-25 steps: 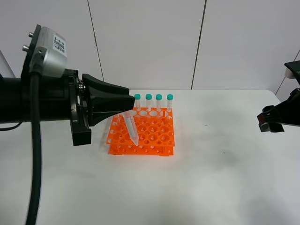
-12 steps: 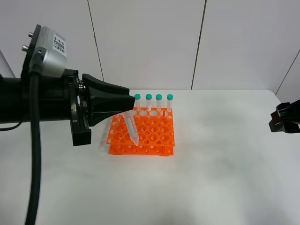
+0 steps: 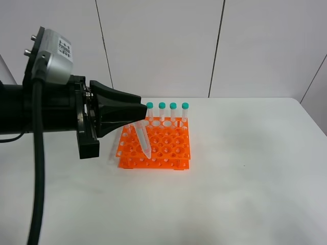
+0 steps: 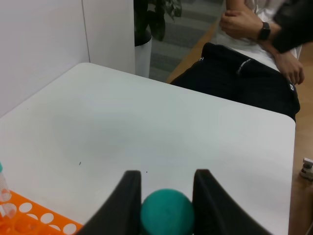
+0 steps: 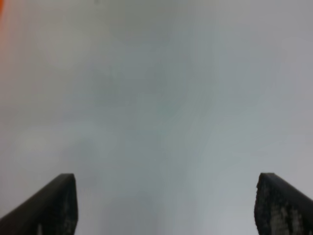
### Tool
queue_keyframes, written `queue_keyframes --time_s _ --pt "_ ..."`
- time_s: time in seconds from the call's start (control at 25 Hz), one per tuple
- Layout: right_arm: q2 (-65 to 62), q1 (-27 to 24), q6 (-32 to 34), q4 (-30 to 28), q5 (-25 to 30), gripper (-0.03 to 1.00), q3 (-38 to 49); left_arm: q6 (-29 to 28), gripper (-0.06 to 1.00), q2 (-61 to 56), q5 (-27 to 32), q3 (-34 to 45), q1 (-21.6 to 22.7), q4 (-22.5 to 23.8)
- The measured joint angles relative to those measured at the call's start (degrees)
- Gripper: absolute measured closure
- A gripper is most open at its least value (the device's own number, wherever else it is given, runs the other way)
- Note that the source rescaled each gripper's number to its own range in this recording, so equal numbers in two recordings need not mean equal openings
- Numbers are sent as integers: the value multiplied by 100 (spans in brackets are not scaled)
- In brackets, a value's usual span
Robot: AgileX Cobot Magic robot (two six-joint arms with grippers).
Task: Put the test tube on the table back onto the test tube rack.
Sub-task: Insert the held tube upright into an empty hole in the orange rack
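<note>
My left gripper (image 3: 139, 118) is shut on the test tube (image 3: 143, 141), a clear tube that hangs tilted with its pointed tip down over the front holes of the orange test tube rack (image 3: 168, 148). I cannot tell whether the tip is inside a hole. In the left wrist view the tube's teal cap (image 4: 167, 213) sits clamped between the two black fingers (image 4: 128, 205). My right gripper (image 5: 166, 196) is open over bare white table (image 5: 156, 98), with nothing between its fingers; it is outside the exterior view.
Several teal-capped tubes (image 3: 167, 109) stand upright in the rack's back row. The white table (image 3: 245, 173) stretches right of and in front of the rack. The left arm's bulk (image 3: 46, 112) hides the table's left part. A seated person (image 4: 254, 54) is beyond the table edge.
The right gripper drew back to the right and left the exterior view. The left gripper and its tube have not moved.
</note>
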Motion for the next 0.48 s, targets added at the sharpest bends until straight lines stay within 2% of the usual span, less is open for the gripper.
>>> queue_keyframes --time_s 0.12,0.48 --pt "-477 0 108 0 222 9 0 0 94 0 0 0 0 0" --pt "-1465 0 417 122 227 9 0 0 94 0 0 0 0 0"
